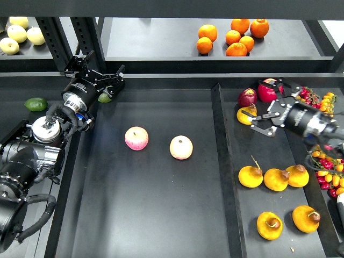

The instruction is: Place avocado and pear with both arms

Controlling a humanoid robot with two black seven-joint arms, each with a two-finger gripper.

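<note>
The dark green avocado [36, 104] lies at the far left, left of my left arm. My left gripper [98, 72] hangs open and empty over the back left of the middle tray. A small lighter green fruit [105, 98] shows just under it. The plump yellow-orange pear [269, 224] with a brown patch lies at the front of the right tray, with a similar pear [306, 219] beside it. My right gripper [262, 106] is open at the back of the right tray, right next to a smaller yellow pear [246, 114]. It holds nothing.
Two pink-yellow apples [136, 138] [181, 147] lie in the middle tray. Three yellow pears [276, 179] sit mid right tray. Red fruits [247, 97], chillies and small tomatoes [325, 105] lie behind. A raised divider [219, 161] separates the trays. Oranges [236, 37] sit on the back shelf.
</note>
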